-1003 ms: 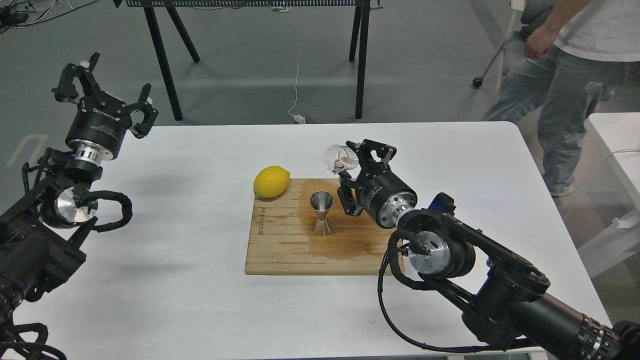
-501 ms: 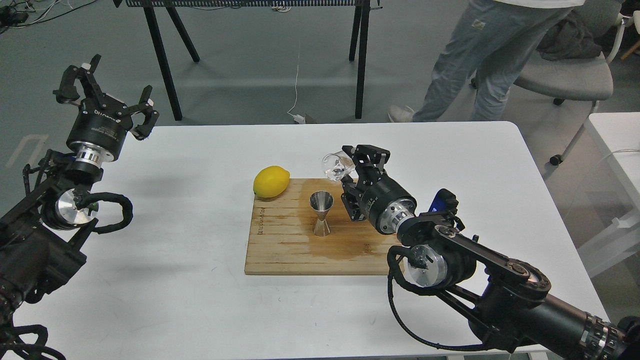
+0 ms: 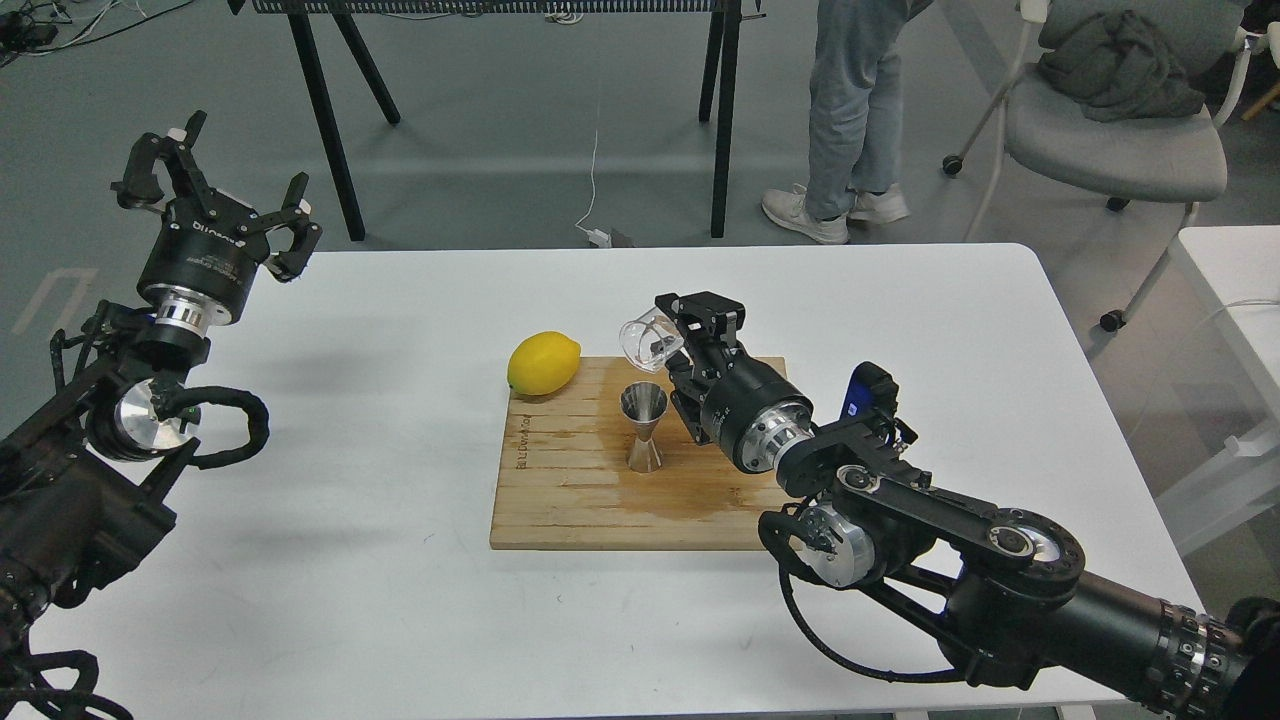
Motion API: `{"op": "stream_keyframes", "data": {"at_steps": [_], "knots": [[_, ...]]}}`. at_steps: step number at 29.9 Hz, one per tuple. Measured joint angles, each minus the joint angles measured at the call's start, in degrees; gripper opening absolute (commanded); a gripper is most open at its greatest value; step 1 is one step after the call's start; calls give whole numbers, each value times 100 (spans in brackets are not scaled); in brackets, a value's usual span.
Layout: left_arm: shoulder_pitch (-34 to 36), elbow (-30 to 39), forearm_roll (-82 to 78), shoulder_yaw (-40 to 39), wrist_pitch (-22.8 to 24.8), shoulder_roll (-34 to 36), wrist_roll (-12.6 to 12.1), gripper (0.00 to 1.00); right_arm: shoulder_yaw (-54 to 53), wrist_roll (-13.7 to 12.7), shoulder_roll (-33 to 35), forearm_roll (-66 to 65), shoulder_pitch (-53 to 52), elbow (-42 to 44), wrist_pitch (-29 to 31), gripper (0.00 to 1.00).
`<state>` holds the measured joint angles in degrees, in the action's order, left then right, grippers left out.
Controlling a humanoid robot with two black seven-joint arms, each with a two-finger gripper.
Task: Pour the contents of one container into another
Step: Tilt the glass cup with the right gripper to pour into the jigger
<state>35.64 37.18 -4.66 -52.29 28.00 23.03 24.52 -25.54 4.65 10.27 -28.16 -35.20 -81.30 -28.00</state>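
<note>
The clear glass cup (image 3: 645, 339) hangs tilted on its side, its rim pointing left and down, just above and slightly right of the steel jigger (image 3: 643, 426). My right gripper (image 3: 675, 335) is shut on the cup. The jigger stands upright near the middle of the wooden cutting board (image 3: 560, 490). A dark wet patch spreads on the board around and to the right of the jigger. My left gripper (image 3: 215, 195) is raised at the far left table edge, open and empty, far from both containers.
A yellow lemon (image 3: 543, 364) rests on the board's back left corner. The board lies on a white table (image 3: 350, 560). Behind the table a person's legs (image 3: 850, 110), a grey chair (image 3: 1110, 130) and a black-legged stand (image 3: 330, 130) are on the floor.
My right gripper has moved left with the cup and tipped it further, bringing the rim closer over the jigger. The person behind has walked left. The left arm is still.
</note>
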Motion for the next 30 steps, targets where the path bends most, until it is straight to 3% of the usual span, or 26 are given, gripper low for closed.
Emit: {"op": "stream_keyframes", "data": {"at_steps": [30], "knots": [[-39, -6, 0, -7, 0, -7, 36, 100, 729, 20, 207, -778, -371, 195, 1, 34]]}}
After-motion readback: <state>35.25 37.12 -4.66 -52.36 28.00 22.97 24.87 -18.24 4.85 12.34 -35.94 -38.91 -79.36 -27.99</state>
